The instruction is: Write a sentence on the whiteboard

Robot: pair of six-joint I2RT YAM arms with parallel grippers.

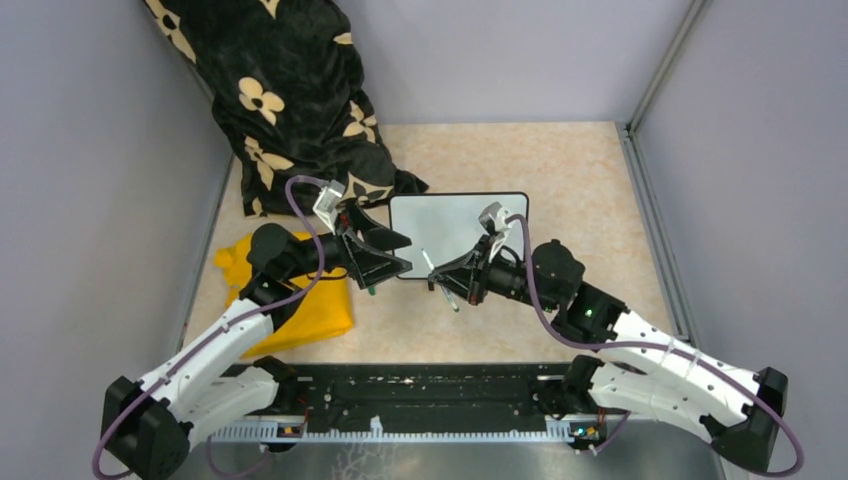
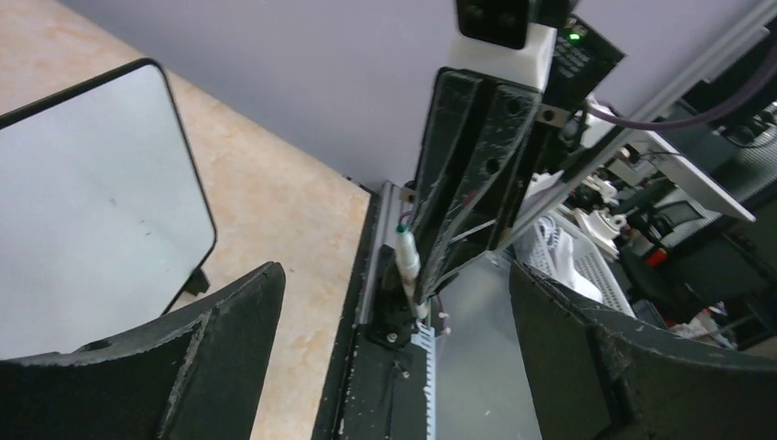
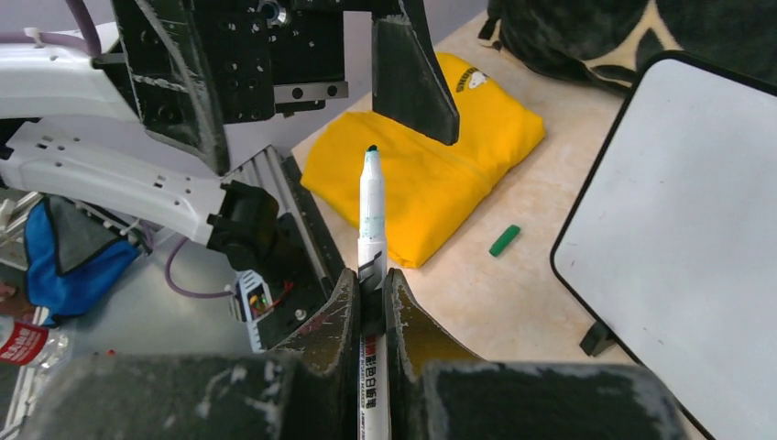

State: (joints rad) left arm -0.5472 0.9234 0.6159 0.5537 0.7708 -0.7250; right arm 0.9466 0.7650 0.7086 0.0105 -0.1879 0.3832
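The whiteboard (image 1: pixel 460 232) lies flat mid-table, black-framed; no sentence shows on it and its face (image 3: pixel 678 229) (image 2: pixel 82 202) is blank white. My right gripper (image 3: pixel 371 289) (image 1: pixel 442 280) is shut on a white marker (image 3: pixel 371 206) whose uncapped green tip points away from the wrist, off the board's near left corner. The left gripper (image 2: pixel 394 275) (image 1: pixel 405 252) stands wide open just left of the marker tip, holding nothing. A small green cap (image 3: pixel 504 240) (image 1: pixel 370 290) lies on the table beside the board.
A folded yellow cloth (image 1: pixel 310 300) (image 3: pixel 431 174) lies left of the board. A black flowered fabric (image 1: pixel 290 90) is heaped at the back left. Grey walls enclose the table on three sides, and a black rail (image 1: pixel 420 395) runs along the near edge.
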